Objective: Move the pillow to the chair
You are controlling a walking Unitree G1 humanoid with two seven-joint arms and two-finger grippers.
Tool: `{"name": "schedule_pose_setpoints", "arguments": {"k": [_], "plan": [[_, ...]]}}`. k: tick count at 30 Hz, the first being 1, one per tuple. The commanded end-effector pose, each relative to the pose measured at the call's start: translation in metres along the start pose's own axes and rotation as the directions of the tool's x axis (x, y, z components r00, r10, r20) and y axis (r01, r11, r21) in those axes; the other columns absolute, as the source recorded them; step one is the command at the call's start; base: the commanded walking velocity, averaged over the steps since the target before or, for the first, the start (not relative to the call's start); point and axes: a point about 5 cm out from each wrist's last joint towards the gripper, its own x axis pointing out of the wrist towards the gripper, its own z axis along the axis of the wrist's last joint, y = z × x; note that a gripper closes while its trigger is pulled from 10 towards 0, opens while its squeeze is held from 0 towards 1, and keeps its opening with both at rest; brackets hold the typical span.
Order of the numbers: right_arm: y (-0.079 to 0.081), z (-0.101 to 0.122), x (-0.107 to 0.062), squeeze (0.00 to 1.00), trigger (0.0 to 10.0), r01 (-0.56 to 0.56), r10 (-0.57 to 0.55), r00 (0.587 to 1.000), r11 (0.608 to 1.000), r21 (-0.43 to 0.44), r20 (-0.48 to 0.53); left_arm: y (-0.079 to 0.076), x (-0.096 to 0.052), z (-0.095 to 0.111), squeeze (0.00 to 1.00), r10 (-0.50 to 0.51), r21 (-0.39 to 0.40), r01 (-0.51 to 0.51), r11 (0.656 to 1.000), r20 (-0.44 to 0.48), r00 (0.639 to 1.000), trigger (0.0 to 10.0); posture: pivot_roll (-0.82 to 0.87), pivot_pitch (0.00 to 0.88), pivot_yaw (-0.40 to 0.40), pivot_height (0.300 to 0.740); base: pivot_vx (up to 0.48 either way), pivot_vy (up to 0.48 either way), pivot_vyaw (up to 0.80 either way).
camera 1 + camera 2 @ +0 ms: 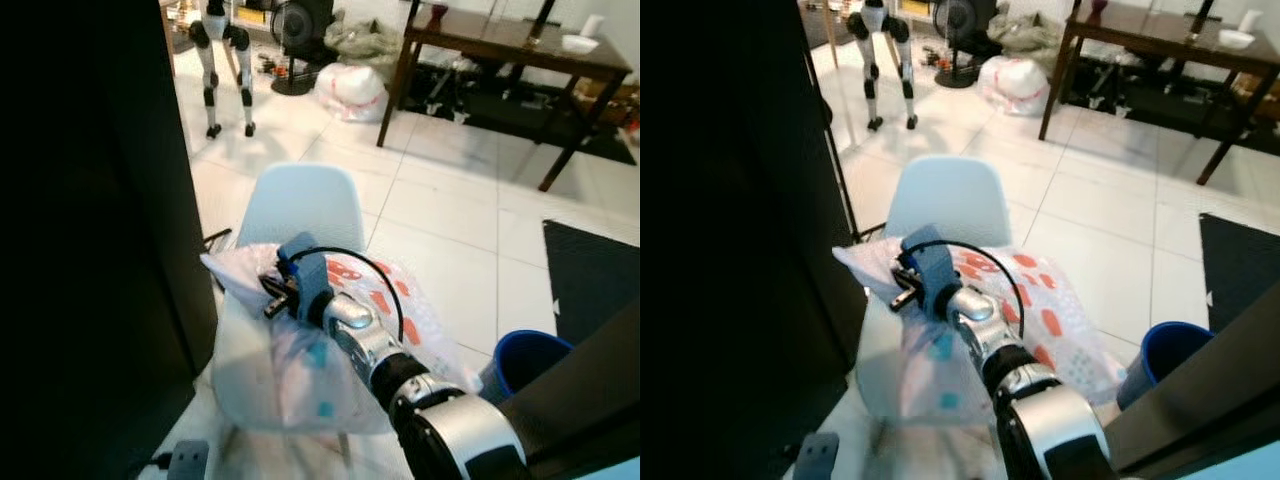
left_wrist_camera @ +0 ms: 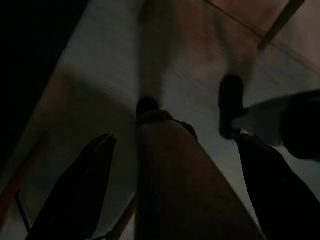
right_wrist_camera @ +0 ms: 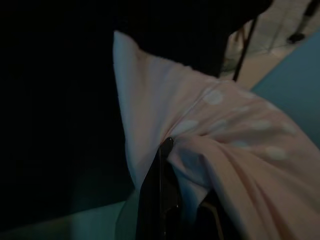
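Right arm (image 1: pixel 400 375) stretched forward and down, silver forearm ringed in black, blue-wrapped wrist ahead. Right gripper (image 3: pixel 167 165) clamped on pale spotted fabric, black fingers (image 3: pixel 157 200) pinched together. Left gripper (image 2: pixel 175 165) hanging in shade, fingers spread apart.

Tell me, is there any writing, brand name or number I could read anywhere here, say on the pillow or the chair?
None can be read.
The pillow, pinched by the right gripper over the chair, carries only red and teal patches and white spots, no letters.
The chair is plain.
Things on the dark table are too small to tell.
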Motion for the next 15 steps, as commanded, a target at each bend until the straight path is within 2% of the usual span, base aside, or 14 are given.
{"name": "schedule_pose_setpoints", "arguments": {"k": [1, 7, 9, 15], "plan": [[0.003, 0.003, 0.001, 0.0, 10.0, -0.028, 0.028, 0.999, 0.999, -0.015, 0.024, -0.002, -0.006, -0.029, 0.0, -0.007, -0.02, 0.005, 1.0, -0.102, 0.995, 10.0, -0.02, 0.051, -0.067, 0.74, 0.0, 0.0, 0.0], [0.005, -0.002, 0.0, 0.0, 10.0, -0.037, 0.037, 0.999, 0.999, -0.033, -0.006, -0.002, -0.006, -0.03, 0.0, -0.013, -0.022, 0.011, 1.0, -0.105, 0.994, 10.0, -0.02, 0.054, -0.068, 0.74, 0.0, 0.0, 0.0], [0.013, -0.007, 0.002, 0.0, 10.0, -0.074, 0.071, 0.997, 0.995, -0.068, -0.04, -0.003, -0.006, -0.031, 0.0, -0.015, -0.021, 0.013, 1.0, -0.106, 0.994, 10.0, -0.02, 0.056, -0.069, 0.74, 0.0, 0.0, 0.0], [0.019, -0.012, 0.005, 0.0, 10.0, -0.06, 0.047, 0.994, 0.99, -0.127, -0.103, -0.004, -0.006, -0.032, 0.0, -0.019, -0.024, 0.017, 1.0, -0.107, 0.994, 10.0, -0.01, 0.063, -0.073, 0.74, 0.0, 0.0, 0.0]]}}
